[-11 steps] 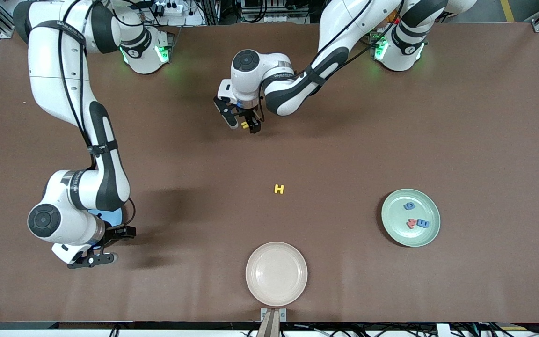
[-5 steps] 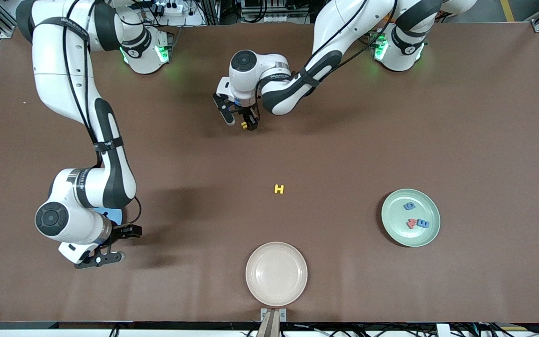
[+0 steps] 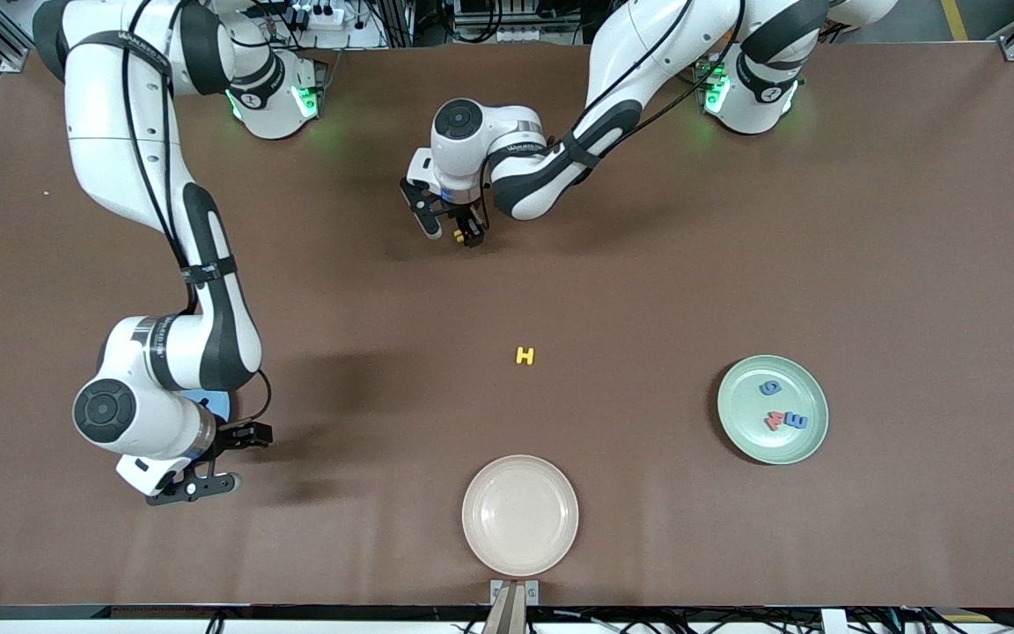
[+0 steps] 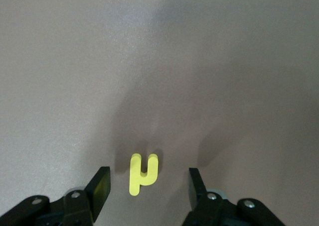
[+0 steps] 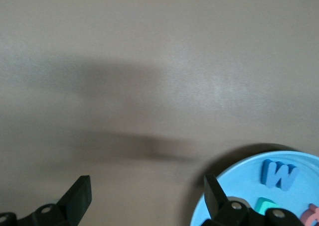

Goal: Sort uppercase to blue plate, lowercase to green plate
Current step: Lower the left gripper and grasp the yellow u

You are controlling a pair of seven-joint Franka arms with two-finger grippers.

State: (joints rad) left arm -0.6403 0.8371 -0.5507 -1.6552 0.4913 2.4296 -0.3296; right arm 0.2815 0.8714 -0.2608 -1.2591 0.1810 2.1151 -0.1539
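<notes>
Left gripper [image 4: 145, 186] is down at table level with the jaws apart and the curvy yellow h [image 4: 142, 173] lying flat on the brown table [image 3: 736, 220] between my fingertips, nothing clamped yet. In my wrist view the letter sits a touch closer to one finger [image 4: 101, 185] than to the other, with clear gaps on both sides, so neither pad is touching. Its long stem runs roughly along the fingers rather than across the gap, so closing should pinch it across its narrow width, which is the grip I want. My call: I'm centred well enough, close and lift, then carry to the green plate [image 3: 811, 440] toward the front camera's end of the table, where the blue g [image 3: 769, 387], red w [image 3: 774, 420] and blue E shape [image 3: 795, 421] already lie. The risk is the nearer finger nudging the piece sideways before the other one meets it. The blocky yellow H [image 3: 525, 356] lies out on the open table, well apart from me and nearer the front camera. The right gripper [image 5: 147, 198] is moving, wide open and empty just beside the blue plate [image 5: 239, 166], which carries the blue W [image 5: 278, 173] among other letters; H is its job.
</notes>
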